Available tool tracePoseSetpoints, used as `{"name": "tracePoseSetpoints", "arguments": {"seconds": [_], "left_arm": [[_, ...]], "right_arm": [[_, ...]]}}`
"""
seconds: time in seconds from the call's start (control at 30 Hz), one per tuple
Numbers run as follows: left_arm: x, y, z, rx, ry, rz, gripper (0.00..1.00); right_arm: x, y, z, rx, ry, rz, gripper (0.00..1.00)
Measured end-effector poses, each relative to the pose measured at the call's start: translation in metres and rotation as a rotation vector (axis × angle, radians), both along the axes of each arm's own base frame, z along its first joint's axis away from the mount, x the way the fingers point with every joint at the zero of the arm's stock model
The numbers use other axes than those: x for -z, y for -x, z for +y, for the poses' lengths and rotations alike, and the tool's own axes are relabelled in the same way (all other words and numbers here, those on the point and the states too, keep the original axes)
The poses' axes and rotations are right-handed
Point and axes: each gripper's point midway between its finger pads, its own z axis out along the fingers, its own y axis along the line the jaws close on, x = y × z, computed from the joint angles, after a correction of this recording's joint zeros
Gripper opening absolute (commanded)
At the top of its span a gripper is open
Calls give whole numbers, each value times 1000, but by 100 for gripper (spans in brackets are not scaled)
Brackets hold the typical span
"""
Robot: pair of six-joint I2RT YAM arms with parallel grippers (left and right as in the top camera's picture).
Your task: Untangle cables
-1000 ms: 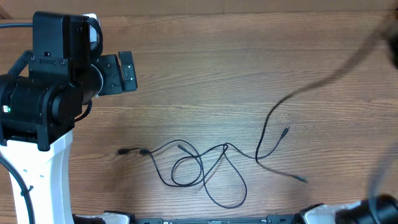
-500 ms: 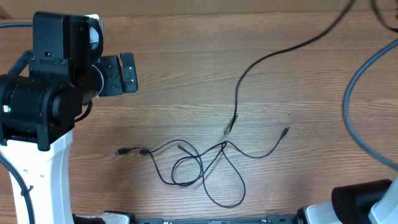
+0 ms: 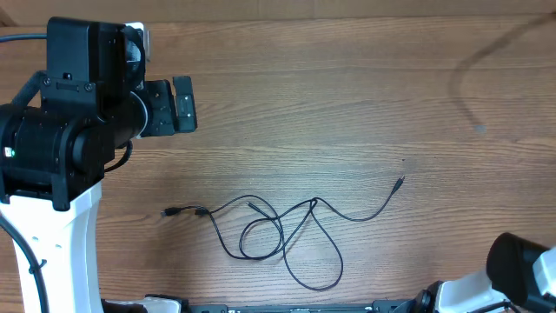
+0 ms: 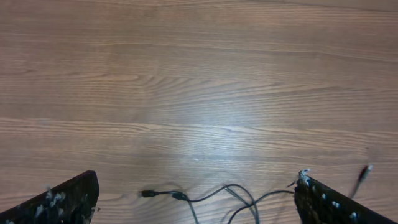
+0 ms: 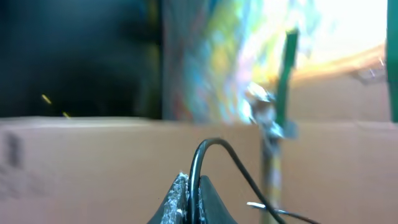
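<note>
Left gripper (image 4: 198, 193): we see its jaws spread wide and empty above the bench (image 4: 199, 74).
Right gripper (image 5: 189, 193): only its own wrist view shows it, jaws closed on a black cable (image 5: 214, 152) that arches upward.
Tangled cables (image 3: 278, 230): looped on the bench, front middle, well apart from the left gripper; the left wrist view catches only their upper edge.
Overhead only: we see a blurred dark cord (image 3: 473, 65) at far right.

A wooden table (image 3: 347, 96), its grain running side to side. Near the middle of the edge on the robot's side lie thin black cables (image 3: 280, 228), looped over one another in a loose knot. One small plug (image 3: 171, 211) rests out toward the left edge; another tip (image 3: 399, 183) trails off toward the right.
</note>
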Motion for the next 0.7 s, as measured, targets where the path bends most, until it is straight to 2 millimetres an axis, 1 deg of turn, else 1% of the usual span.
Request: {"name": "tracePoseSetpoints", "arguments": {"seconds": [0.07,0.17,0.23,0.3,0.4,0.43,0.5,0.53,0.6,0.63,0.7], "left_arm": [[-1,-1,-2,6,7,-3,100],[-1,-1,-3,26,1,-5,100],[0,0,-3,35,-7,0,100],[1,1,-3,41,-12,4,100],[4,5,-2,47,-19,23,100],[5,7,-2,49,-22,34,100],[9,12,-2,52,-24,56,100],[9,13,-1,54,-26,60,100],[10,13,-2,56,-25,63,100],[10,13,-2,57,-25,64,100],[10,13,-2,57,-25,64,100]], "right_arm": [[16,-13,-18,37,-1,53,4],[29,-25,-31,60,2,89,4],[36,-34,-37,66,-1,108,4],[41,-38,-38,66,-5,121,4],[69,-50,-44,61,-51,218,4],[84,-56,-47,57,-83,258,4],[122,-71,-54,41,-183,349,4],[148,-81,-59,34,-250,408,4],[194,-97,-63,12,-360,504,4],[219,-107,-62,-14,-416,555,4],[253,-124,-58,-76,-489,615,4]]}}
